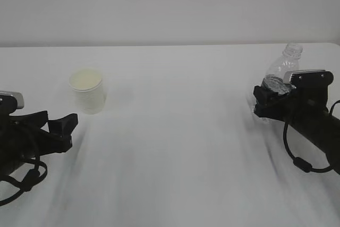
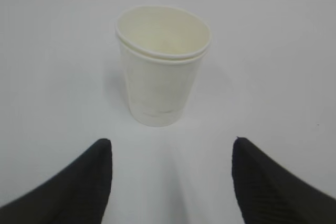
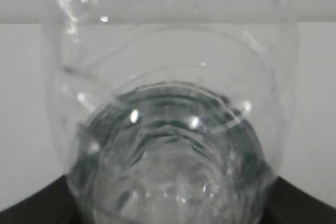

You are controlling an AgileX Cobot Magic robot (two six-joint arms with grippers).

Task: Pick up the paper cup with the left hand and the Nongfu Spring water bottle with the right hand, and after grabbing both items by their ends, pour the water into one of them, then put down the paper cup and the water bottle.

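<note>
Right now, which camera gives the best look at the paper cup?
The left wrist view: the paper cup stands upright, whole and close, centred ahead of the open left tool. The exterior view shows it small and far off. The right wrist view shows none of it.

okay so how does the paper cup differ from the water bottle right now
The paper cup is opaque white; the water bottle is clear ribbed plastic. The cup stands upright and free on the table, with the left gripper open short of it; the bottle leans, with the right gripper around its lower part. The cup is squat with a wide mouth; the bottle is taller with a narrow neck. Both are open-topped.
</note>
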